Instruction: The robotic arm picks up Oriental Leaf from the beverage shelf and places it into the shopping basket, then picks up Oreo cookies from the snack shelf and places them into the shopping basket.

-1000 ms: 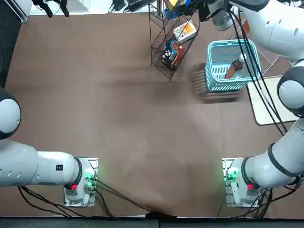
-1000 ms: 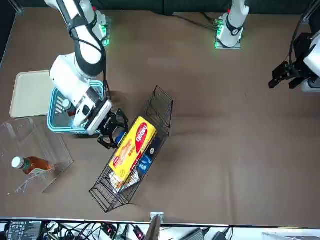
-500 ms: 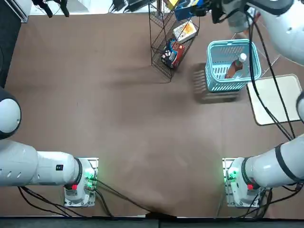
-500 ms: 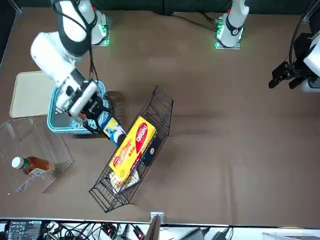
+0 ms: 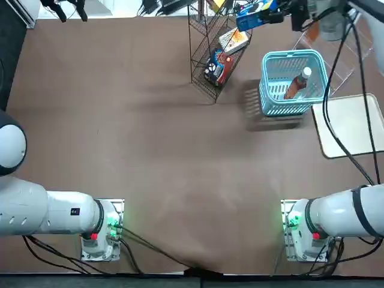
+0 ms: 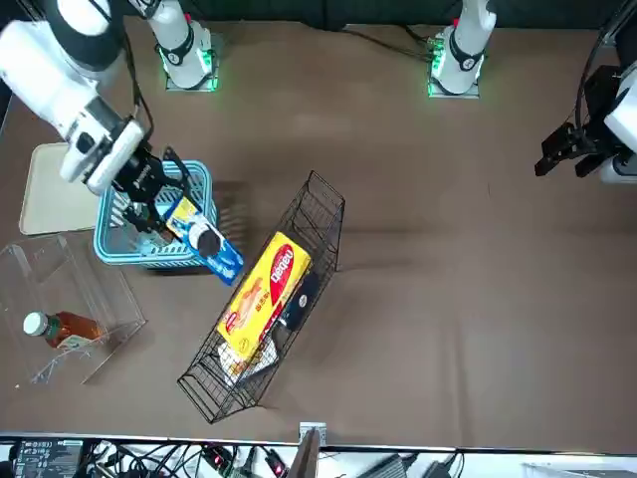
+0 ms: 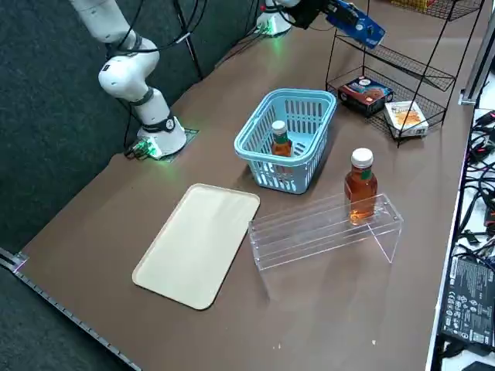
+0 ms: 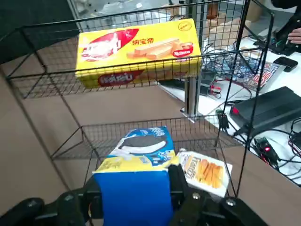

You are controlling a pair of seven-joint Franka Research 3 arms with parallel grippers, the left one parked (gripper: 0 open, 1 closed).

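Note:
My right gripper (image 5: 277,14) is shut on the blue Oreo cookies (image 5: 254,16) pack, held in the air between the black wire snack shelf (image 5: 211,54) and the light blue shopping basket (image 5: 292,55). From the front, the Oreo cookies (image 6: 206,242) hang over the shopping basket's (image 6: 149,259) corner nearest the snack shelf (image 6: 299,214). One Oriental Leaf bottle (image 7: 281,141) leans inside the basket (image 7: 277,175). A like bottle (image 7: 361,185) stands on the clear beverage shelf (image 7: 309,232). In the wrist view the pack (image 8: 136,169) sits between my fingers.
The snack shelf holds a yellow wafer box (image 6: 264,289), a red-blue-black pack (image 7: 365,90) and a white-and-orange pack (image 7: 407,116). A beige tray (image 7: 199,243) lies beside the basket, on the side towards my base. Cables and equipment lie past the table's far edge.
My gripper has drawn the Oreo pack out of the snack shelf, lifted it and carried it sideways to the basket's edge. The basket and bottles have not moved.

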